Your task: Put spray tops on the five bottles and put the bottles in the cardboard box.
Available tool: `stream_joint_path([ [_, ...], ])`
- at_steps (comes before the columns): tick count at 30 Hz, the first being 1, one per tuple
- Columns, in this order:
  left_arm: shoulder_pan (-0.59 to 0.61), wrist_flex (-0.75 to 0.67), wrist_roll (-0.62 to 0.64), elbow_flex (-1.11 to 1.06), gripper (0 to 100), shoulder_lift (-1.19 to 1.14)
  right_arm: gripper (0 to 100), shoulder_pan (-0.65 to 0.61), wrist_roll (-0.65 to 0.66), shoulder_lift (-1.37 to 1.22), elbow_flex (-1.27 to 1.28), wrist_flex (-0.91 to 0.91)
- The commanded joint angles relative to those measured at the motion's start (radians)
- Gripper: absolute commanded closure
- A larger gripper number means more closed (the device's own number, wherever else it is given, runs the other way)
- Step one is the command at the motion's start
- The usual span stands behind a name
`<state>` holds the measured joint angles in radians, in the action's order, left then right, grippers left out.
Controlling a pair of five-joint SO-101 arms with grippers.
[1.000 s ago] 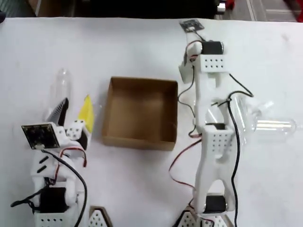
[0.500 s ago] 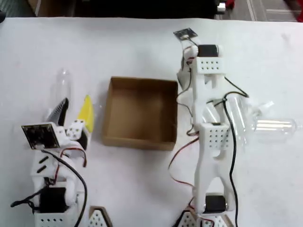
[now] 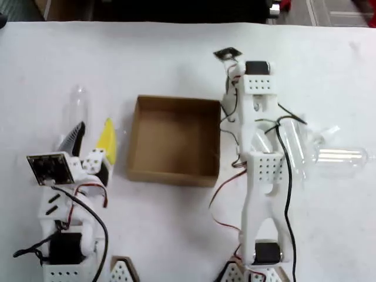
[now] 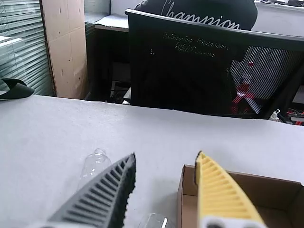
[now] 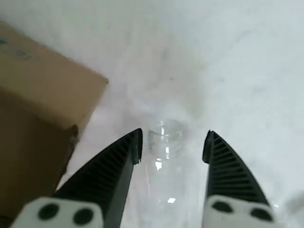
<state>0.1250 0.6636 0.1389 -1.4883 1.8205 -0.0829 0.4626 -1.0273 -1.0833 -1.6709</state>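
Here, in the high view, the left end effector is being held in the lower left of the frame, its black and yellow fingers spread apart. A clear bottle is being carried by the white desk in the upper left, just above the black finger and apart from it. In the left wrist view the same bottle is being shown just beyond that finger, outside the gap of the left end effector. The cardboard box is being shown open at the middle of the frame, to the right of that end effector. The right arm is being stretched up the frame just right of the box. In the right wrist view the right end effector is being held wide open over the desk. The neck of a second bottle is being framed between its two black fingers, with a gap on each side. A corner of the box is being shown close by. Further bottles are being partly covered by the arm at the middle right of the high view.
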Motion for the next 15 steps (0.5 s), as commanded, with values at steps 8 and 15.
stream_joint_path([
  [8,0.001,-0.034,-0.011,0.005,80,0.008,80.8,-0.007,0.026,0.018,-0.049,-0.012],
  [15,-0.001,-0.034,-0.011,0.005,80,0.008,82.1,-0.004,0.025,0.016,-0.081,-0.013],
])
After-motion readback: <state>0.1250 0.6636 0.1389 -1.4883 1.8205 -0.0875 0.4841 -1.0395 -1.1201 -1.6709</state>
